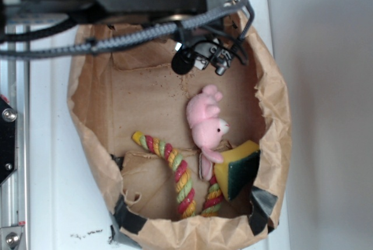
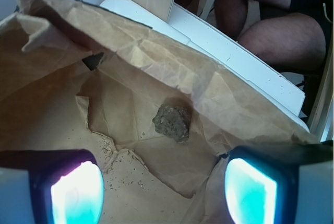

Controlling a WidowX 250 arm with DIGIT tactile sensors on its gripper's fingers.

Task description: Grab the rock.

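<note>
In the wrist view the rock (image 2: 172,122), a small rough grey-brown lump, lies on the brown paper floor of the bag, close to the bag's creased far wall. My gripper (image 2: 164,192) is open. Its two glowing cyan pads (image 2: 78,195) stand wide apart in the foreground, short of the rock, with only bare paper between them. From the exterior view the gripper (image 1: 204,57) hangs over the back end of the bag, and the rock is hidden there.
The paper bag (image 1: 87,116) has tall crumpled walls on all sides. Toward its front lie a pink plush bunny (image 1: 205,123), a yellow-and-green sponge (image 1: 238,168) and a striped rope toy (image 1: 178,177). A torn paper edge (image 2: 104,140) crosses the floor.
</note>
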